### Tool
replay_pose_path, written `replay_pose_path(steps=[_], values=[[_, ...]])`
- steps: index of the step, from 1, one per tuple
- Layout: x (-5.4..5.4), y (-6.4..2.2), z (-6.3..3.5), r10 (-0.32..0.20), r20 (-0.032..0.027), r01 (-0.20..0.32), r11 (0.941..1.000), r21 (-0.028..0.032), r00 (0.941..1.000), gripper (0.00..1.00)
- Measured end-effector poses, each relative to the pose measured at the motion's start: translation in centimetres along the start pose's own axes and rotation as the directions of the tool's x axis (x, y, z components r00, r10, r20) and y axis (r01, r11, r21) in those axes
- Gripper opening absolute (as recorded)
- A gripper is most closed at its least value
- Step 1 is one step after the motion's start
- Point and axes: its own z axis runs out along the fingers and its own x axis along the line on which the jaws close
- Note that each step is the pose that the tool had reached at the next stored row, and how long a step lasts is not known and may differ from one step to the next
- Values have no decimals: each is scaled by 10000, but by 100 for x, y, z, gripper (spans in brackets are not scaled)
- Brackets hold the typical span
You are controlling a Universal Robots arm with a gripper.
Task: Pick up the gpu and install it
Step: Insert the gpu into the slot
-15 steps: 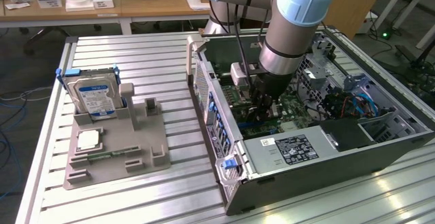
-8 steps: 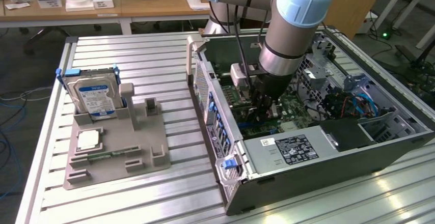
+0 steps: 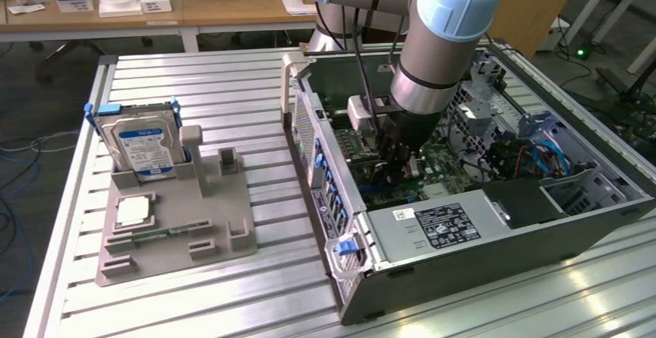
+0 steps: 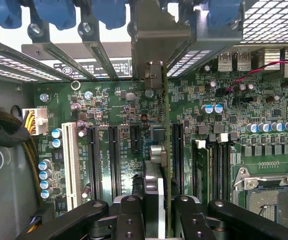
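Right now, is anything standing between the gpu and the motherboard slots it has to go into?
Nothing visible does. The claw holds the gpu edge-on above the motherboard, with bare slots below it.

Colours and patterns at my workbench and inside the computer case.

My black fingers (image 4: pixel 134 220) grip a green-edged card (image 4: pixel 166 165) with a silver bracket; beneath lies a green board (image 4: pixel 119 107) carrying black slots, one white slot (image 4: pixel 70 160) and blue-topped capacitors. Outside, a silver drive (image 3: pixel 141 144) bears a blue-white label on a grey stand (image 3: pixel 174 230).
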Motion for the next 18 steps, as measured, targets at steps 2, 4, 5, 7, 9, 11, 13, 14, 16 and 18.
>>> replay_pose_path(steps=[2, 4, 5, 7, 9, 11, 13, 14, 16, 18], values=[[0, 0, 0, 0, 0, 0, 10000, 0, 10000, 28], [0, 0, 0, 0, -1, 0, 10000, 0, 10000, 28], [-2, 0, 2, 1, -11, -1, 10000, 1, 10000, 28], [-7, 0, 3, 1, -66, -1, 10000, 5, 10000, 28], [-7, 0, 3, 0, -68, 0, 10000, 5, 10000, 28], [-7, 0, 2, 0, -69, 0, 10000, 4, 10000, 28], [-7, -1, 2, -1, -70, 1, 10000, 4, 10000, 28], [-8, -2, 3, 0, -70, 0, 10000, 3, 10000, 28], [-9, -2, 4, 0, -69, 0, 10000, 4, 10000, 28], [-11, -5, 7, 0, -68, 0, 10000, 4, 10000, 28]])
